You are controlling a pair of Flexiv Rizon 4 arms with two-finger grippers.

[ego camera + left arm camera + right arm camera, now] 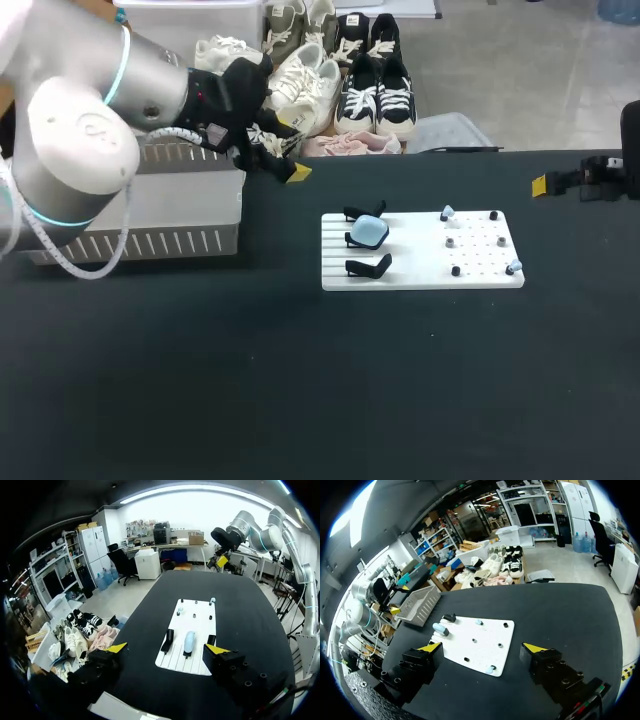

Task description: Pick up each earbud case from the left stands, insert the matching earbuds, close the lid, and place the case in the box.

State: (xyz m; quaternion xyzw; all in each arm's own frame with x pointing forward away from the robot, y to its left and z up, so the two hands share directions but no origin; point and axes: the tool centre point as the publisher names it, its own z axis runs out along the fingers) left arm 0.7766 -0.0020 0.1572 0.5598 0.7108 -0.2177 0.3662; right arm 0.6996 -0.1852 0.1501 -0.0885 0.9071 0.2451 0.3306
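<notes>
Case point(368, 232), pale blue, the only one in view, sits on the middle of three black stands point(368, 267) on a white board point(400, 278), well ahead of the left hand point(166, 648). The other two stands are empty. Two pale blue earbuds point(447, 213) sit on pegs beyond it. The left hand hangs near the box point(150, 240), fingers apart, holding nothing. The right hand point(482, 647), also spread and empty, is well back from the board. By this, one case is left to fill, close and box. The box's contents are hidden.
</notes>
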